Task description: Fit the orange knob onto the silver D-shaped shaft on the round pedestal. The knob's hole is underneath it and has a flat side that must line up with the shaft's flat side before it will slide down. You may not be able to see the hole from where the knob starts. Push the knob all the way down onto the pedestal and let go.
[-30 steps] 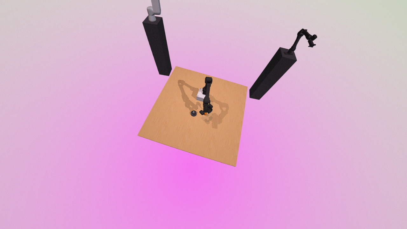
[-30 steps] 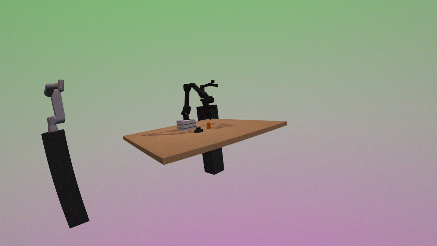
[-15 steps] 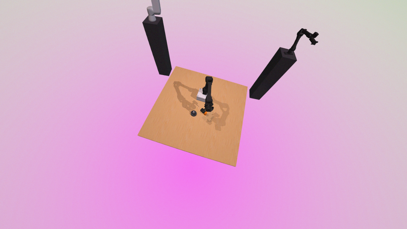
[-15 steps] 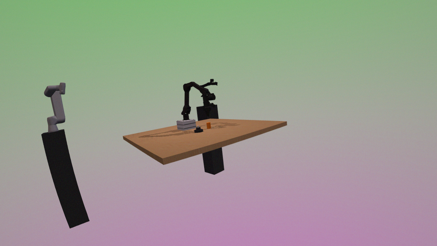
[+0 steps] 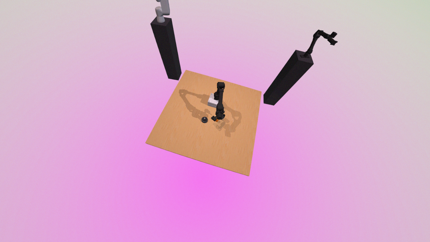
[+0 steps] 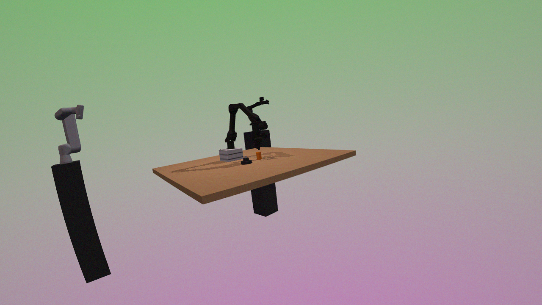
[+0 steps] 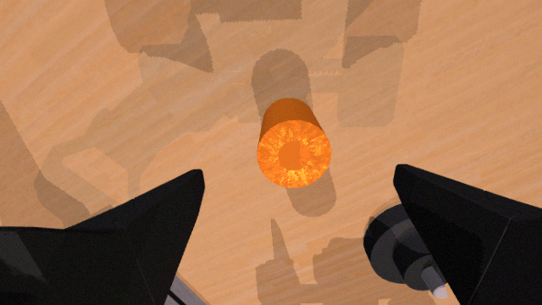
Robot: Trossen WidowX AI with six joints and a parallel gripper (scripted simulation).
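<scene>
The orange knob (image 5: 216, 120) (image 6: 258, 156) (image 7: 294, 154) stands upright on the table. Its top shows a round, darker orange patch; its underside is hidden. My gripper (image 6: 258, 148) (image 7: 298, 175) is open and empty, pointing down just above the knob, which shows between the two black fingertips in the wrist view. The black round pedestal (image 5: 204, 121) (image 6: 246, 162) (image 7: 381, 255) stands a short way from the knob. The silver shaft (image 5: 204, 118) (image 6: 245, 156) (image 7: 434, 283) rises from it, partly hidden by the right finger in the wrist view. I cannot tell where its flat side faces.
My arm's white base block (image 5: 212, 103) (image 6: 231, 154) (image 7: 183, 292) stands on the wooden table (image 5: 180, 135) (image 6: 212, 181), behind the knob and pedestal in the top view. Two dark columns (image 5: 166, 48) (image 5: 288, 76) beyond the table carry other arms. Arm shadows cross the table.
</scene>
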